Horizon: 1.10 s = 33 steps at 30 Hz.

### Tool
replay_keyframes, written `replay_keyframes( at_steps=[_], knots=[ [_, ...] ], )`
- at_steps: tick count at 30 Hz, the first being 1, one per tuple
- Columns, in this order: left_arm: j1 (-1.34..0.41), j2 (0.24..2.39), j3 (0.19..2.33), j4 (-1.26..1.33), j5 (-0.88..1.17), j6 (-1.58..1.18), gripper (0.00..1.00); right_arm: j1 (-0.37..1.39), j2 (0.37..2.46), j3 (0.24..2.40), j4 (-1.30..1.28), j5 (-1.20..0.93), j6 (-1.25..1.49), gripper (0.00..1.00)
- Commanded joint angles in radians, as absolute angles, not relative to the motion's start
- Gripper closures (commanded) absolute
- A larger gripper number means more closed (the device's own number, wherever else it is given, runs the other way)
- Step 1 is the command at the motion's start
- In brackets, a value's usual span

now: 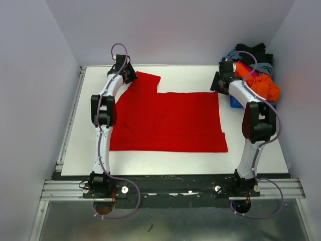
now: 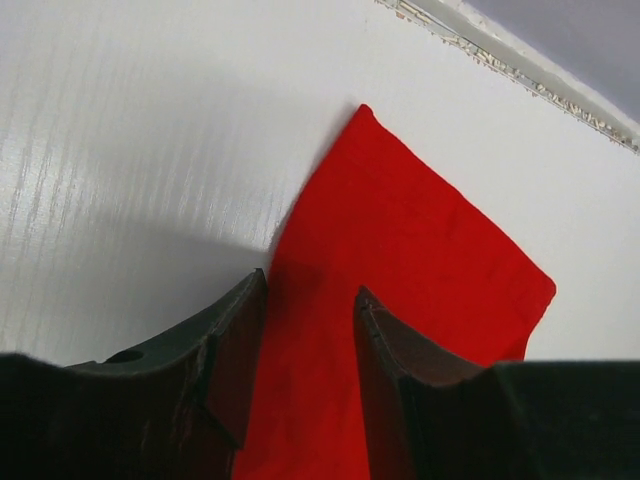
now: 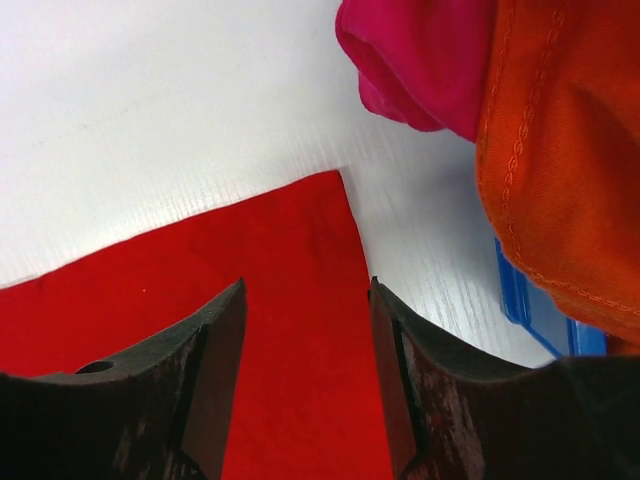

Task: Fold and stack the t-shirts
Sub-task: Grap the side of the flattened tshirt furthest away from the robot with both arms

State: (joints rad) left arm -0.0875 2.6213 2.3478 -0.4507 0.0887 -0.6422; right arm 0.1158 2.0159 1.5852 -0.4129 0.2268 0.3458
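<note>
A bright red t-shirt [image 1: 165, 120] lies spread flat on the white table [image 1: 165, 163]. My left gripper [image 1: 128, 74] is low over its far left sleeve [image 2: 420, 250]. Its jaws [image 2: 311, 282] stand apart, straddling the sleeve's left edge, with flat red cloth between them. My right gripper [image 1: 219, 83] hovers over the shirt's far right corner [image 3: 200, 270]. It [image 3: 307, 282] is open, with the cloth's right edge between its fingers. Other t-shirts are heaped at the far right: orange [image 1: 263, 83], magenta [image 3: 420, 60], grey-blue [image 1: 263, 66] and black [image 1: 253, 50].
The heap of shirts sits in a blue bin [image 1: 234, 102] in the far right corner, close to my right gripper; its blue rim [image 3: 530, 305] shows under the orange cloth. White walls close the table on three sides. A metal rail [image 1: 70, 115] runs along the left edge.
</note>
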Motion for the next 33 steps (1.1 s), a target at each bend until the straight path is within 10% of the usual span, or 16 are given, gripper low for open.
replay_keyframes(
  at_steps=[1,10,33],
  knots=[
    [-0.097,2.660,2.358,-0.483,0.134,-0.653,0.53,0.109,2.048,1.624,-0.443,0.204,0.331,0.40],
    [-0.095,2.642,2.345,-0.428,0.127,-0.634,1.00,0.100,2.137,1.753,-0.549,0.201,0.328,0.40],
    [-0.097,2.530,2.183,-0.310,0.106,-0.583,1.00,0.043,2.439,2.184,-0.854,0.086,0.296,0.50]
  ],
)
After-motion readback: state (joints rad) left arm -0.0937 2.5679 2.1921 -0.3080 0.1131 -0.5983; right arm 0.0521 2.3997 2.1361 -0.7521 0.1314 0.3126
